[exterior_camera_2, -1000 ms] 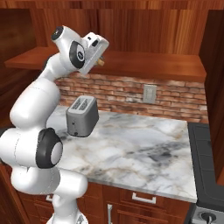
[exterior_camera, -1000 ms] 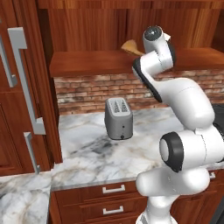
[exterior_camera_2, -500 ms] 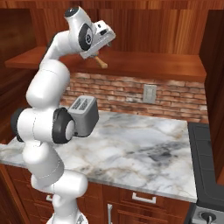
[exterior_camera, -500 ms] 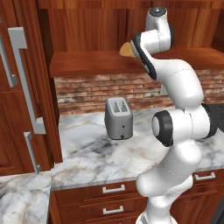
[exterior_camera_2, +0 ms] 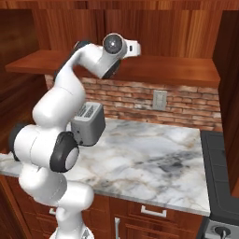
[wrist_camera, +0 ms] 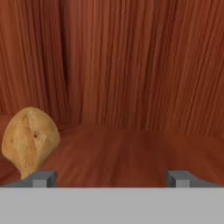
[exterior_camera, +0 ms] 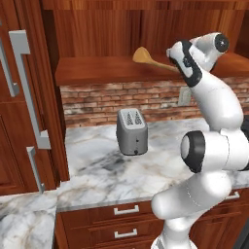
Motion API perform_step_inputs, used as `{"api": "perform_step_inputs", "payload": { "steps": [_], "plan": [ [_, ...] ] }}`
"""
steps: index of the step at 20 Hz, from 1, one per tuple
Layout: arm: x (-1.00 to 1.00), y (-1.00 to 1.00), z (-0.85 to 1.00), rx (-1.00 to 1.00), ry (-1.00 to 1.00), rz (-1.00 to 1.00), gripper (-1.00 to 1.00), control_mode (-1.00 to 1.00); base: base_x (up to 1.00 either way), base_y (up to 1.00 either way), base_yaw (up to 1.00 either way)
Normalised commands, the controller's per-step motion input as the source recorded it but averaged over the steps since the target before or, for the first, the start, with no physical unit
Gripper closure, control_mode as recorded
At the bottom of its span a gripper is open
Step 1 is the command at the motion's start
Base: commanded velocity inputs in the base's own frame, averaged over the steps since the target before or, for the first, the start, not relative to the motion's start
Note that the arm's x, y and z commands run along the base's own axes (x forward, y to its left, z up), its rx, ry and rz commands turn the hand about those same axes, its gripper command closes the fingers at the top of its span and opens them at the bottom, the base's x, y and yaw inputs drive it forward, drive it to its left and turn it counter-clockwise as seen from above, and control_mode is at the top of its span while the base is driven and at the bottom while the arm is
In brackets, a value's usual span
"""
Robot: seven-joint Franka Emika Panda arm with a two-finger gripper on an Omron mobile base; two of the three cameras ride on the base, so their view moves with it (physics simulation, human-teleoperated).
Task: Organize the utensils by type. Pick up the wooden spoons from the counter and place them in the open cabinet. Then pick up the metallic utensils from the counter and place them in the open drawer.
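Observation:
One wooden spoon (exterior_camera: 143, 55), orange-brown with a round bowl, lies in the open cabinet (exterior_camera: 97, 73) on its shelf, handle pointing toward my hand. In the hand view its bowl (wrist_camera: 29, 141) sits on the shelf floor just left of my left fingertip (wrist_camera: 40, 178). My gripper (wrist_camera: 111, 178) is open, with nothing between the fingertips and the cabinet's back wall ahead. In the left base view the gripper (exterior_camera: 174, 62) hovers at the shelf's front by the spoon's handle end. The metallic utensils and the open drawer are out of view.
A grey toaster (exterior_camera: 131, 132) (exterior_camera_2: 88, 122) stands on the white marble counter (exterior_camera: 165, 163) (exterior_camera_2: 154, 158) under the shelf. A tall wooden door with a grey handle (exterior_camera: 30, 92) is at the left. A dark stove (exterior_camera_2: 220, 179) borders the counter on the right.
The gripper has opened and let go of the wooden spoon, which now lies on the cabinet shelf. The arm's upper links have swung to the right.

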Motion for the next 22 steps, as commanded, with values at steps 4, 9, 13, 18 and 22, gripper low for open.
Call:
{"api": "perform_step_inputs", "payload": {
  "steps": [4, 9, 13, 18, 22],
  "plan": [
    [-0.61, -0.69, -0.21, 0.53, -0.52, -0.01, -1.0, -1.0, 0.0, 0.0, 0.0],
    [-1.0, -0.63, 0.37, 0.21, -0.38, 0.0, -1.0, -1.0, 0.0, 0.0, 0.0],
    [-1.0, -0.52, 0.55, 0.0, -0.34, 0.0, -1.0, -1.0, 0.0, 0.0, 0.0],
    [-1.0, -0.38, 0.27, -0.15, -0.28, 0.0, -1.0, -1.0, 0.0, 0.0, 0.0],
    [-1.0, -0.1, 0.0, -0.43, -0.15, 0.0, -1.0, -1.0, 0.0, 0.0, 0.0]
  ]
}}
